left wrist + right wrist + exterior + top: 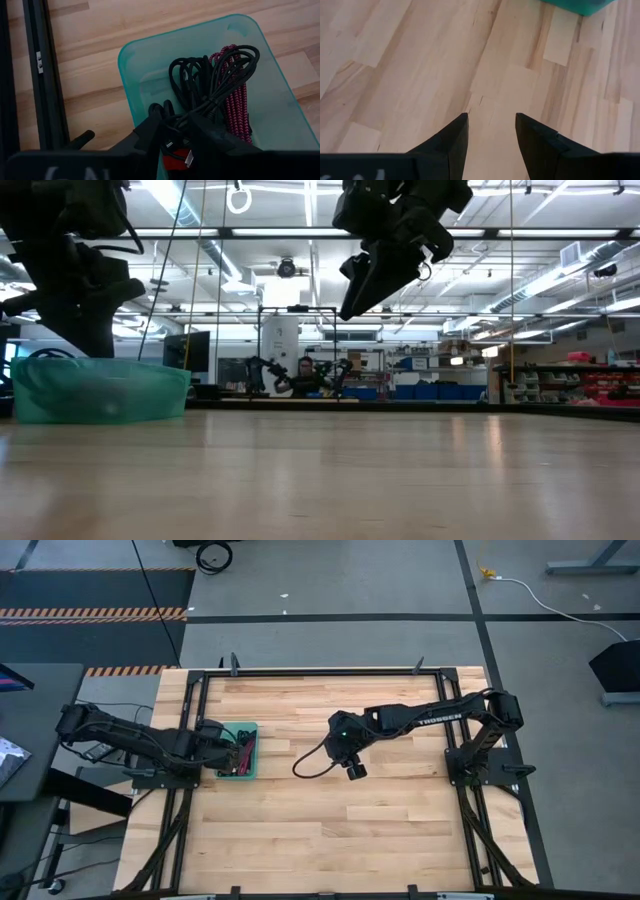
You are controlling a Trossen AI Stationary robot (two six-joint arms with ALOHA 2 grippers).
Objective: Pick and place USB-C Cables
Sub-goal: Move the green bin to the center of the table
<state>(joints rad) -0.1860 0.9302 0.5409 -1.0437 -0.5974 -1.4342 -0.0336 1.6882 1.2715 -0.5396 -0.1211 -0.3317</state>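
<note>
Jaws of the left gripper (175, 131) stand slightly apart over a black cable end inside the teal tray (142, 65); whether they pinch it cannot be told. Black cables (197, 80) and a magenta braided cable (240, 100) lie bundled in that tray, left of centre in the overhead frame. Jaws of the right gripper (491, 131) are spread and empty, raised above the bare wooden table (330, 810) near the middle of the overhead frame.
</note>
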